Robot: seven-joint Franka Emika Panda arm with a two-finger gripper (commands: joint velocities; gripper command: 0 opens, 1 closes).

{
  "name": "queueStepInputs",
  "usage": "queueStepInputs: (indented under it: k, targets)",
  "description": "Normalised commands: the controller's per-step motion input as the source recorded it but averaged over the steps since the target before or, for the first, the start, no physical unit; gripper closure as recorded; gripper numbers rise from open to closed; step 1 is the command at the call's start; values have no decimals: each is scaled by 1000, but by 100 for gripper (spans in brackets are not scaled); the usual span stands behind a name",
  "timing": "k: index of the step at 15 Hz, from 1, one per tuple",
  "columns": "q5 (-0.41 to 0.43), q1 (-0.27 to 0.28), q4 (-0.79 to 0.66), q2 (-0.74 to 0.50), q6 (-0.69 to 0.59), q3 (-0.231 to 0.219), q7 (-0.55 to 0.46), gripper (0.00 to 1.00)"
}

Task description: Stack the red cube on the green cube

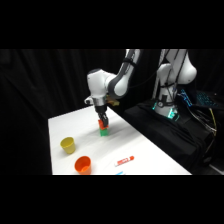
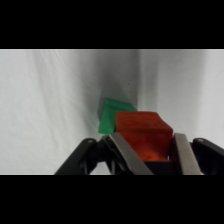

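At the left of the white surface [image 1: 65,131] in the side view stands a yellow cup [image 1: 68,145], and a little nearer the front edge an orange cup [image 1: 83,164]. Both are upright with their mouths open; nothing can be made out inside either of them. Right of them, near the middle of the surface, the hand [image 1: 101,118] comes down from above, clamped on the red cube [image 1: 101,123], which sits directly over the green cube [image 1: 103,132]. Whether the two cubes touch cannot be told from this view. Further right, near the front edge, lies a red-and-white marker [image 1: 124,161], well apart from the cubes.

The wrist view shows the grip more closely: the two metal fingers [image 2: 126,152] press the red cube [image 2: 144,136] from either side, and the green cube [image 2: 114,116] shows beyond it, offset to the left and turned at a different angle.

That offset is probably the main risk. If the red cube is let go while it overhangs one side of the green cube, it may tip off and roll away. A descent that is too firm could also push the green cube sideways. Opening the fingers unevenly might drag the red cube off its perch.
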Motion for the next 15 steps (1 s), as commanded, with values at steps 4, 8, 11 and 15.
queueStepInputs:
  k: [4,8,11,15]
  targets:
    - [186,-64,-123,-70,211,3,-45,74]
    - [182,-59,-56,7,217,21,-55,74]
    - [151,-41,-22,36,200,38,-32,74]
    - [106,-21,2,36,158,44,10,35]
